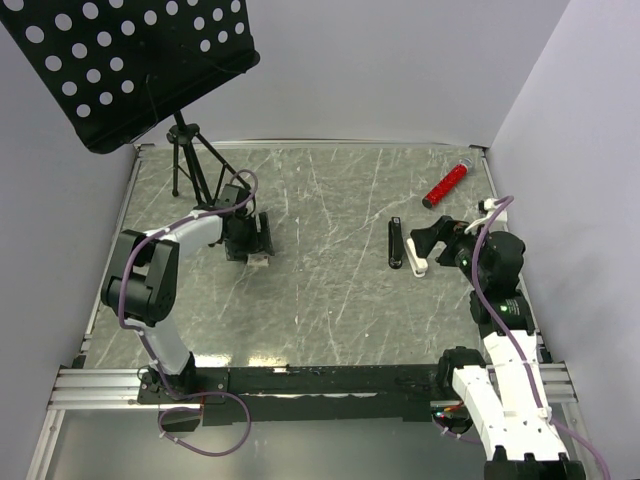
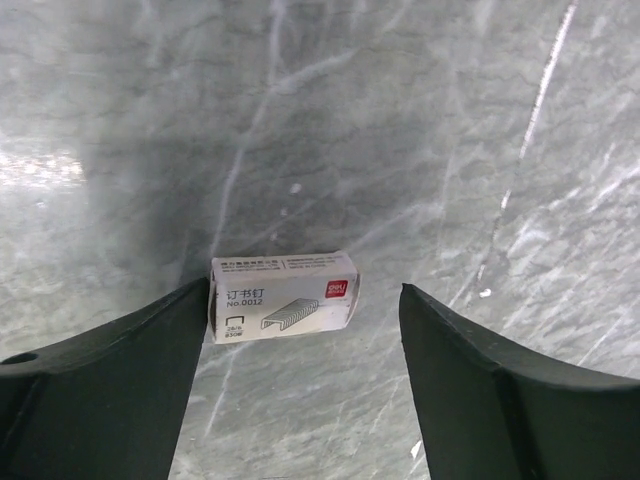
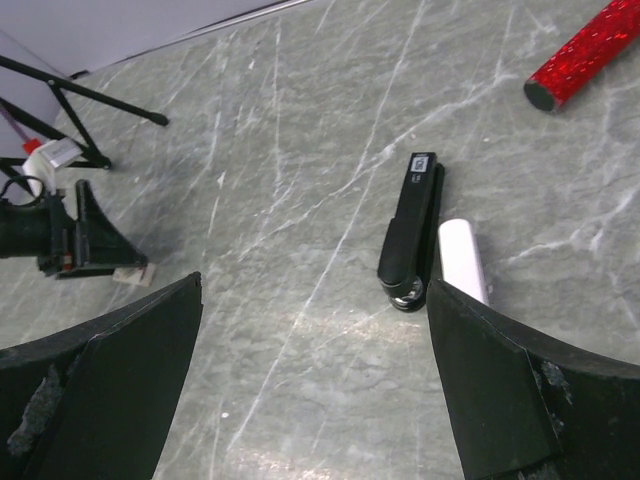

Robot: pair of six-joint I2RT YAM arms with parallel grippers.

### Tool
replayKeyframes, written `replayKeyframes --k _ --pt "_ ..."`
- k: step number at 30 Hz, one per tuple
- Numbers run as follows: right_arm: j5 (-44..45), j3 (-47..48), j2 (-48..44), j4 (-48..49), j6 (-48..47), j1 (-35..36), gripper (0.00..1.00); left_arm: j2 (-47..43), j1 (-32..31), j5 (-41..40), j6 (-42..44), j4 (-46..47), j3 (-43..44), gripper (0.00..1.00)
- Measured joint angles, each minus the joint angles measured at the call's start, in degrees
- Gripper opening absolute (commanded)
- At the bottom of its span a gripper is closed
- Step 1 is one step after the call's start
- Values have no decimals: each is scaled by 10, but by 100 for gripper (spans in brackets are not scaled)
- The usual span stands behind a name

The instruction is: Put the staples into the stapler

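The staples [image 2: 283,295], a small cream box with a red logo, lie on the table between the fingers of my left gripper [image 2: 303,300]. The box touches the left finger, and a gap separates it from the right finger. From above, the left gripper [image 1: 250,238] stands over the staples [image 1: 259,260] at the left of the table. The stapler [image 3: 410,230], a slim black bar, lies flat ahead of my right gripper [image 3: 313,285], which is wide open with nothing in it. In the top view the right gripper [image 1: 425,243] sits just right of the stapler [image 1: 395,243].
A white rounded bar [image 3: 463,260] lies alongside the stapler, by my right finger. A red glittery cylinder [image 1: 445,184] rests at the back right. A black perforated music stand [image 1: 140,60] overhangs the back left corner on its tripod [image 1: 190,165].
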Motion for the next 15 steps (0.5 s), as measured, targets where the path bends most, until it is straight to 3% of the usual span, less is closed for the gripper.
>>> replayKeyframes --k 15 --pt "-68 -12 75 25 64 23 100 17 -19 21 14 15 7 66"
